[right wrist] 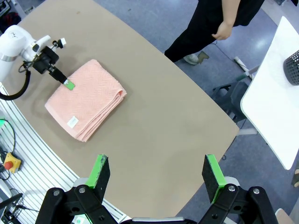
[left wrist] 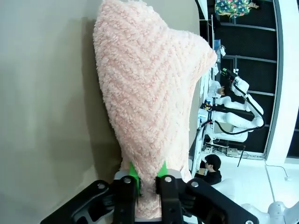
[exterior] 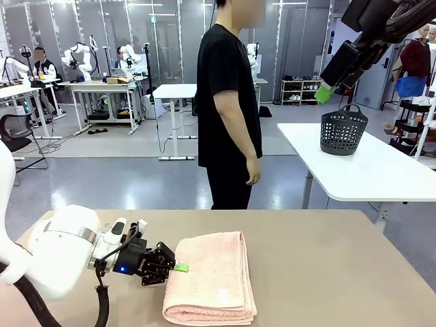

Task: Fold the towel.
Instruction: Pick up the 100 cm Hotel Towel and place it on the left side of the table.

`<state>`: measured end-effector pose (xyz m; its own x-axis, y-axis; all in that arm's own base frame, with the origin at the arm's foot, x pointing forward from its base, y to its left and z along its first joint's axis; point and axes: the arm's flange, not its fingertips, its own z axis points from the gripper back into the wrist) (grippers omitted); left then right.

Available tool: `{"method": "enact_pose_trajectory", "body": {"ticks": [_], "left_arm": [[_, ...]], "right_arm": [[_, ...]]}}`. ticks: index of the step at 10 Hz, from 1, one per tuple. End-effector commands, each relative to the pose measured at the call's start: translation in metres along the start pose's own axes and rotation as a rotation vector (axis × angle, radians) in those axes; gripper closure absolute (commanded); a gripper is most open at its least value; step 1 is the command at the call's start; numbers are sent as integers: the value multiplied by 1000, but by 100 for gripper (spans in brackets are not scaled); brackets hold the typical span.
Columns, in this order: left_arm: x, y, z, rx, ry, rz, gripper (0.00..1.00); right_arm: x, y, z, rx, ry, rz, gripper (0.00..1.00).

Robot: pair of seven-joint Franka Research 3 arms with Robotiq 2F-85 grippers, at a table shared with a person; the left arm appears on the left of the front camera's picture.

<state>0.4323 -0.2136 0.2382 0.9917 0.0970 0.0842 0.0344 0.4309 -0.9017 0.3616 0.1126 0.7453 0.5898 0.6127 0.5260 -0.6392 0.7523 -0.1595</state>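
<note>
The pale pink towel (exterior: pixel 214 276) lies folded into a thick rectangle on the tan table (exterior: pixel 327 266), a small white tag near its front edge. My left gripper (exterior: pixel 178 267) reaches in from the left at table level and pinches the towel's left edge. In the left wrist view the green pads (left wrist: pixel 134 176) press on either side of the terry cloth (left wrist: pixel 149 93). My right gripper (exterior: pixel 325 92) hangs high at the upper right, open. From up there it looks down on the towel (right wrist: pixel 86 100) and the left gripper (right wrist: pixel 69 85), its own fingers (right wrist: pixel 155 175) spread wide with nothing between them.
A person (exterior: pixel 228 116) in black stands at the table's far edge, hands down. A dark basket (exterior: pixel 343 131) sits on a white table behind, to the right. The tan surface right of the towel is bare.
</note>
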Motion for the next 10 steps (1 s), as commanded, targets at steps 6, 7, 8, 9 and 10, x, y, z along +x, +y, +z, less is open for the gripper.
{"method": "enact_pose_trajectory", "body": {"ticks": [6,7,8,9,10], "left_arm": [[0,-2,1,-1,-2,-3,100],[0,-2,1,-1,-2,-3,100],[0,-2,1,-1,-2,-3,100],[0,-2,1,-1,-2,-3,100],[0,-2,1,-1,-2,-4,86]], "right_arm": [[-1,-1,1,-6,1,-3,0],[-1,-1,1,-6,1,-3,0],[-1,-1,1,-6,1,-3,0],[-1,-1,1,-6,1,-3,0],[-1,-1,1,-6,1,-3,0]]}}
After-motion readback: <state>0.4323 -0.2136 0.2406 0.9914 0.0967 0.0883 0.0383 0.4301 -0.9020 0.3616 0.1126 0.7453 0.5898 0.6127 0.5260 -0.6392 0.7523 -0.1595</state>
